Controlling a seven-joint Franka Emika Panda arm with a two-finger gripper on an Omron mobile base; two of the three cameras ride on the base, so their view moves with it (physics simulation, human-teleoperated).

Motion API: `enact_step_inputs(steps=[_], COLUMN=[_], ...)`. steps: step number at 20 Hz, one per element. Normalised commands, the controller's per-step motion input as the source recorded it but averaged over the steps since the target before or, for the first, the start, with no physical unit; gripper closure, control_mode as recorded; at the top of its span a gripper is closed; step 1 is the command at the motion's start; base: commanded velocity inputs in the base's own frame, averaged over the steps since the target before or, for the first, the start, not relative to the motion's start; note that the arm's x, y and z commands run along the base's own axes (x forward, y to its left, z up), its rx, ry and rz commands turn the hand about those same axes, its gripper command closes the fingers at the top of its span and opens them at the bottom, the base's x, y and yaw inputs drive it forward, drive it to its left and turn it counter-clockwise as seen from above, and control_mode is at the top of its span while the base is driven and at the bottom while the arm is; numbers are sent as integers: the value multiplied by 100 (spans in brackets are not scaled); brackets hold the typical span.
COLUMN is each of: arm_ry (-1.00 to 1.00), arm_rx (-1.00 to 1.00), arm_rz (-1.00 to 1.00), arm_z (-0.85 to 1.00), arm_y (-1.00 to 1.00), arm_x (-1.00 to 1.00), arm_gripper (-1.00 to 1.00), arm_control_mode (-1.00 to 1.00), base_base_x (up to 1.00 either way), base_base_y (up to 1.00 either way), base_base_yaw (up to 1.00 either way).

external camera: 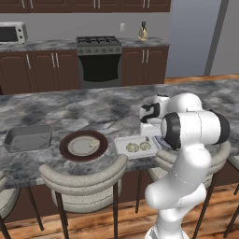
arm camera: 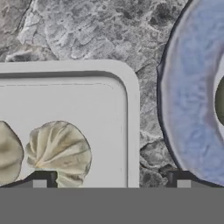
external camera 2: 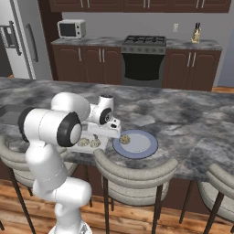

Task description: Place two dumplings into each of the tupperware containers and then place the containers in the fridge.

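The whitish tupperware container holds two dumplings side by side. My gripper hangs open just above the container's right rim, with one fingertip over a dumpling and the other over the blue-rimmed plate's rim. Nothing is between the fingers. It also appears over the whitish container and beside the same tray. The dark grey container stands far left on the island. One dumpling lies on the brown-rimmed plate. Another dumpling lies on the blue-rimmed plate. The fridge stands shut at the back left.
Bar stools line the island's near edge. A stove, dark cabinets and a microwave run along the back wall. Bare marble counter stretches to the right of the blue-rimmed plate.
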Motion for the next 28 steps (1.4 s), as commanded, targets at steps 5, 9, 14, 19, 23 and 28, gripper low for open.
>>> enact_step_inputs(steps=[5,9,14,19,23,28], arm_ry=[-1,-4,0,0,0,0], arm_rx=[0,0,0,0,0,0], arm_rz=[0,0,0,0,0,0], arm_z=[-35,-20,0,-37,-36,-24], arm_y=[-20,-38,-14,0,0,0], arm_x=[19,29,2,0,0,0], arm_gripper=[-100,-100,-100,-100,-100,-100], arm_control_mode=[-100,-100,-100,-100,-100,-100], base_base_x=[0,0,0,0,0,0], base_base_y=[0,0,0,0,0,0], base_base_yaw=[0,0,0,0,0,0])
